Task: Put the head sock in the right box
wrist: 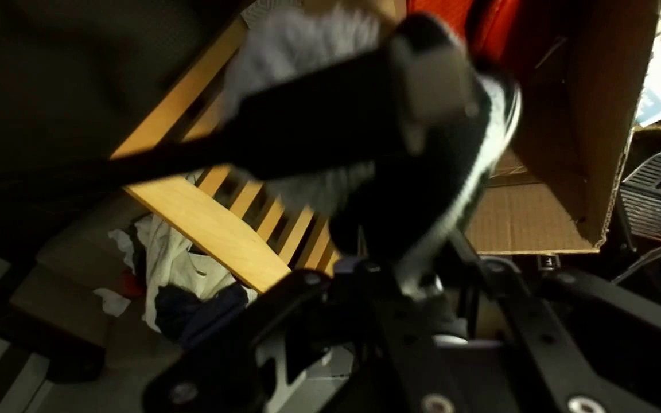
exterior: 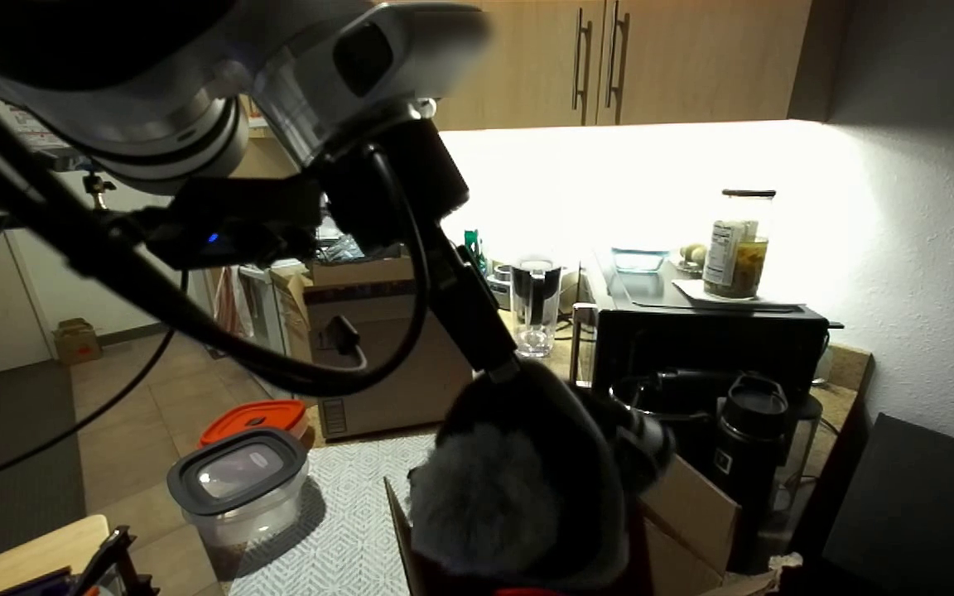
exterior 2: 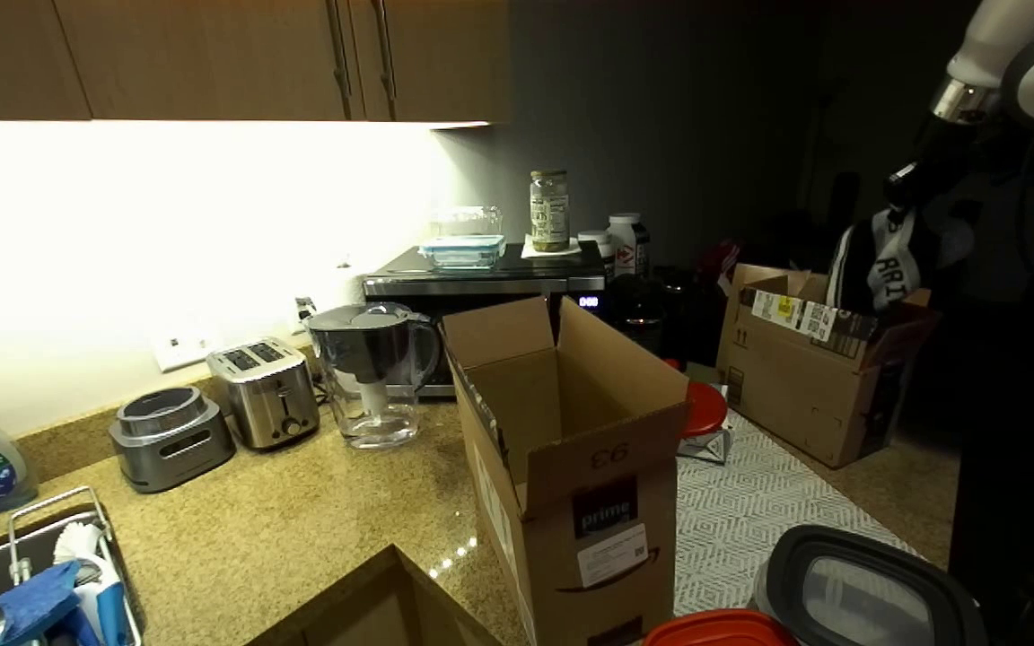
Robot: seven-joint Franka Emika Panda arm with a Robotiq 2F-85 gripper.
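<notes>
Two cardboard boxes with raised flaps stand on the surface (exterior 2: 328,511), the biggest containers I can see. The right box (exterior 2: 782,386) sits just past three o'clock in an exterior view, and through the wrist view I make out something red (wrist: 505,26) inside it, between one and two o'clock. The prime-marked box (exterior 2: 557,538) is near half past five; I see its inner walls, while its bottom is hidden from me. Next down, a clear pitcher (exterior 2: 373,395) stands there between eight and nine o'clock. The head sock (exterior: 518,480), black and white with a fluffy grey part, hangs at the mouth of the right box, near six o'clock in an exterior view; whether its lower end is below the rim, I can't tell. At eight o'clock I have a clear tub (exterior: 237,480), grey lid on, with an orange-lidded container (exterior: 253,418) just beside it. A jar (exterior: 734,248) between two and three o'clock is part filled with something yellow-green (exterior: 749,261). Smallest, my fingers (exterior: 469,314) are opening at the head sock's upper edge, a small gap between them.
</notes>
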